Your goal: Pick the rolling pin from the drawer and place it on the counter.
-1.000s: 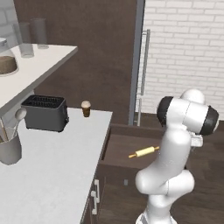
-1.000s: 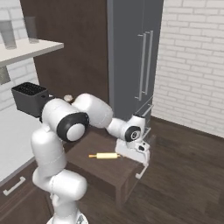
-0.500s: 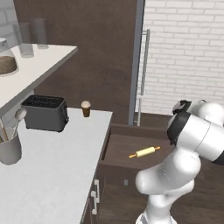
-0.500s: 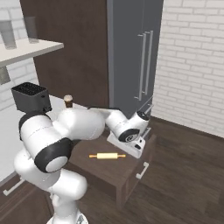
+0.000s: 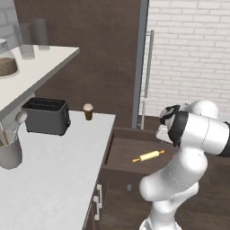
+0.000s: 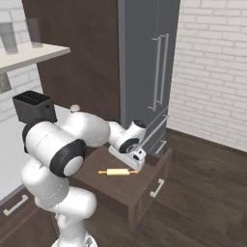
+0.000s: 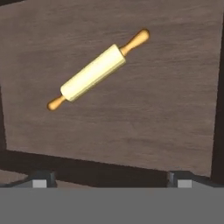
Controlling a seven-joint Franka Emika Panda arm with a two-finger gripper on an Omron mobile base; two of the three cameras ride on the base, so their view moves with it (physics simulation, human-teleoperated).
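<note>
The rolling pin (image 7: 97, 70) lies flat on the brown floor of the open drawer (image 6: 120, 185), set diagonally and clear of the drawer walls. In the right base view the rolling pin (image 6: 115, 171) sits just below and in front of the gripper (image 6: 136, 159), which hangs above the drawer without touching it. In the hand view the two fingers (image 7: 41, 180) are spread wide apart at the lower corners, with nothing between them. The drawer (image 5: 121, 155) projects from the cabinets beside the light-grey counter (image 5: 54, 179), with the rolling pin (image 5: 148, 156) near its middle. On the counter stand a dark toaster (image 5: 46, 116), a small brown cup (image 5: 88, 111) and a grey utensil cup (image 5: 10, 150).
</note>
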